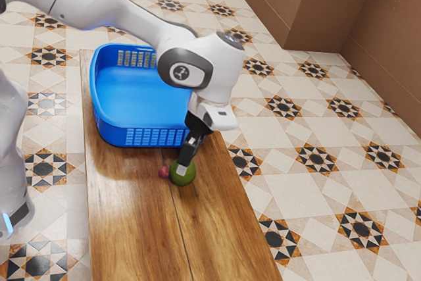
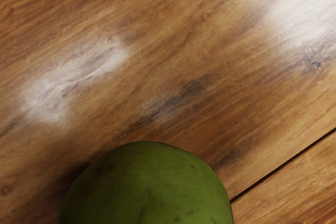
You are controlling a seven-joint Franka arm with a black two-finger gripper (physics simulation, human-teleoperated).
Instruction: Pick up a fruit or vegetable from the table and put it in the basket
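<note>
In the exterior view my gripper (image 1: 183, 166) points down at the green fruit (image 1: 189, 177), its lower end overlapping the fruit's upper side. Whether it holds the fruit is hidden from this angle. Touching or very near the green fruit is a small red fruit (image 1: 163, 172), on the side toward the exterior view's left. The blue basket (image 1: 138, 120) stands behind both fruits on the wooden table (image 1: 131, 228). In the wrist view the rounded top of the green fruit (image 2: 149, 187) rises large from the lower edge, over the wood grain.
The basket's near slatted wall (image 1: 152, 137) rises close to the fruits, and my forearm passes above its far rim. Patterned floor tiles (image 1: 316, 195) surround the narrow table, with a brown wall (image 1: 316, 4) at the exterior view's upper right.
</note>
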